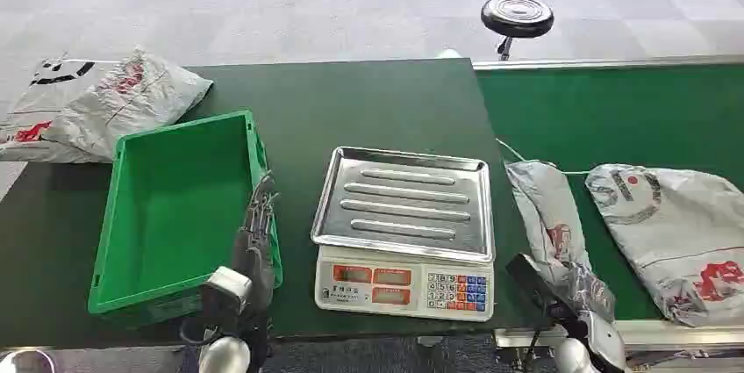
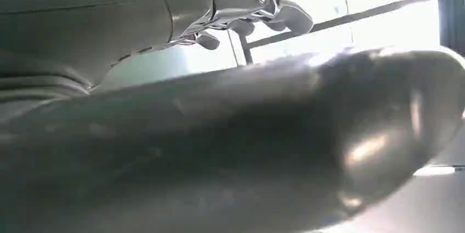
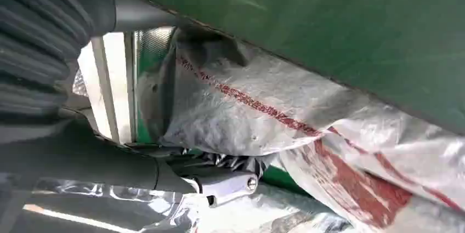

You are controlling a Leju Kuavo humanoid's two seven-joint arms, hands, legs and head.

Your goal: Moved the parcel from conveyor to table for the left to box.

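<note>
Right hand (image 1: 561, 290) was clamped on the near end of the narrow grey plastic mailer parcel with red print (image 1: 553, 224), the one lying at the conveyor's edge beside the table. In the right wrist view I could see the crinkled grey film (image 3: 247, 112) bunched between the thick thumb and the dark fingers (image 3: 219, 181), with the green belt just beyond it. So I judged the step in hand to be the pick-up: the parcel was gripped but its far end lay on the green conveyor belt (image 1: 614, 118), not yet lifted across.

Left hand (image 1: 254, 233) hovered over the near right rim of the green plastic crate (image 1: 175, 197), fingers apart and holding nothing that I could see; its wrist view was too close and blurred to add anything.

Just to the left of my right hand sat the white electronic scale with its ribbed steel pan (image 1: 404, 206), on the dark green table (image 1: 351, 101). A larger grey mailer bag (image 1: 676, 224) lay on the belt to the right of the held parcel, close beside it.

As I read it, the next move called for raising the parcel clear of the belt edge, swinging it leftward, and setting it down on the table within the left hand's reach. The film is slack, so I would expect it to sag and drag.
</note>
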